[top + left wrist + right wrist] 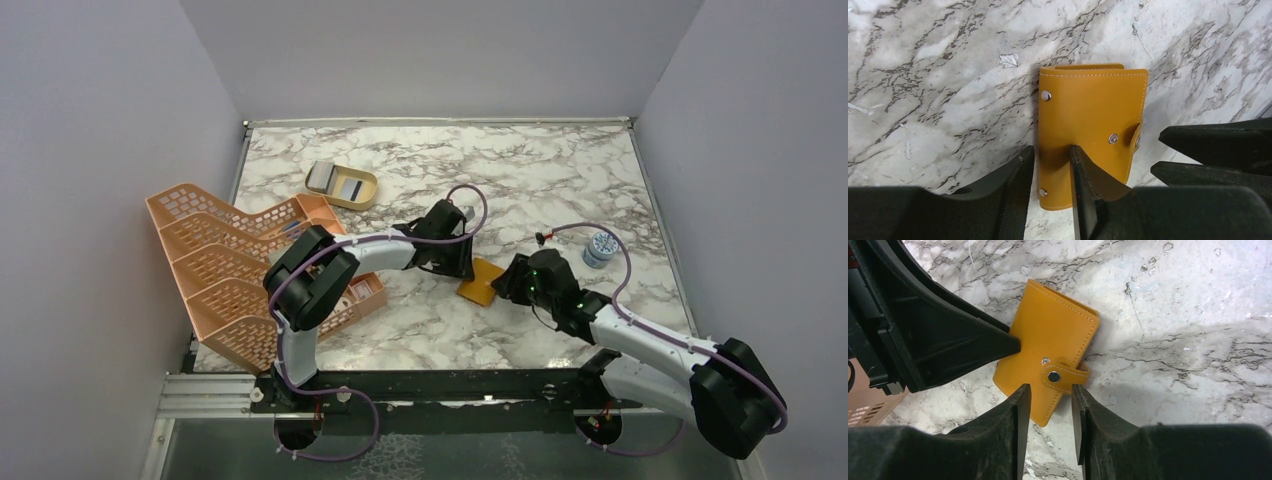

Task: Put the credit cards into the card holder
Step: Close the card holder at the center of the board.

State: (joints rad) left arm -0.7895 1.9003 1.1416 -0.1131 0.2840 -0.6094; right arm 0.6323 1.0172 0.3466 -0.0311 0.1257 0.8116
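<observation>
The card holder (481,282), a mustard-orange wallet, lies folded but unsnapped on the marble table between both arms. My left gripper (1053,150) is open and straddles the long edge of the card holder (1093,105): one finger stands beside it on the marble, the other sits over its cover. My right gripper (1050,389) is open around the snap strap (1063,376) at the edge of the card holder (1048,335), with a gap on both sides. Pale grey credit cards (322,177) lie in a tan dish at the back left, far from both grippers.
The tan oval dish (365,196) sits at the back left. A big peach lattice rack (225,270) fills the left side beside the left arm. A small blue-and-white jar (598,247) stands to the right, behind the right arm. The left gripper's black body (938,335) touches the wallet.
</observation>
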